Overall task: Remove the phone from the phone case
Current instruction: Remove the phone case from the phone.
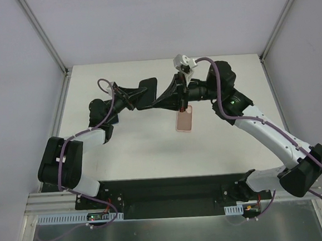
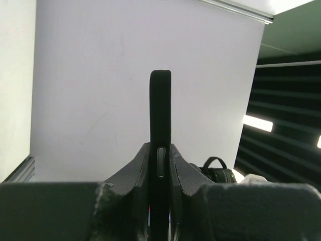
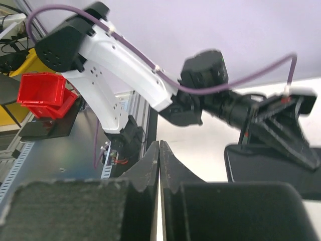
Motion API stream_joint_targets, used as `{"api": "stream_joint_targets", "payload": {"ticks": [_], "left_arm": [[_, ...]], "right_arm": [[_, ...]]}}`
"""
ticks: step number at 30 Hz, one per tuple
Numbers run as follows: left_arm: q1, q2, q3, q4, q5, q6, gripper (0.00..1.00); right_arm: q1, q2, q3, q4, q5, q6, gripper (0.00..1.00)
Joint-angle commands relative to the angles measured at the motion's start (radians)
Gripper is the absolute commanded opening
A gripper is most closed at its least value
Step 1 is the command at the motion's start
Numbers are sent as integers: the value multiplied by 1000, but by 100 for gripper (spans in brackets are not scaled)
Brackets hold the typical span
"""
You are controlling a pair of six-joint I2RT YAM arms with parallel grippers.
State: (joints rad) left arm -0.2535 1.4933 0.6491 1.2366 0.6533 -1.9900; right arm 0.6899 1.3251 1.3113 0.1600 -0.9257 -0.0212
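Note:
The black phone stands edge-on between my left gripper's jaws, which are shut on its lower part; its side button shows. From above, the phone is held over the middle of the table, out of the case. The salmon-pink phone case lies by itself on the white table, just below my right wrist, and neither gripper touches it. My right gripper sits next to the phone with its jaws shut and nothing between them. In the right wrist view the phone shows dark at the right.
The white table is walled by pale panels at the left, back and right. The two arms meet over its middle. A red bin stands off the table beyond the left arm's base, beside the aluminium frame.

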Motion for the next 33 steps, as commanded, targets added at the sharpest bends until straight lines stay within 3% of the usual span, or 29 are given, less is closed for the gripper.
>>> {"api": "stream_joint_targets", "payload": {"ticks": [1,4,6,8,10,14,18,22,26,33], "left_arm": [[3,-28,15,70,5,-225,0],[3,-31,26,78,3,-219,0],[5,-25,33,112,0,-214,0],[7,-22,60,124,6,-188,0],[8,-19,90,120,20,-150,0],[10,-4,109,142,28,-113,0],[10,18,109,198,9,-81,0],[8,28,87,245,-12,-35,0],[7,19,72,227,-6,-6,0],[8,-2,60,196,-4,28,0]], "right_arm": [[8,-18,39,98,-33,-43,1],[8,-9,43,72,2,-23,1],[7,-3,81,-68,109,-26,1],[2,5,108,-155,194,4,20],[0,3,86,-204,280,91,47],[-9,-49,-10,-198,395,219,49],[-15,-144,-220,60,556,430,49],[-41,-152,-398,297,524,642,50],[-26,-104,-451,537,510,721,50],[-1,11,-403,700,469,802,55]]}}
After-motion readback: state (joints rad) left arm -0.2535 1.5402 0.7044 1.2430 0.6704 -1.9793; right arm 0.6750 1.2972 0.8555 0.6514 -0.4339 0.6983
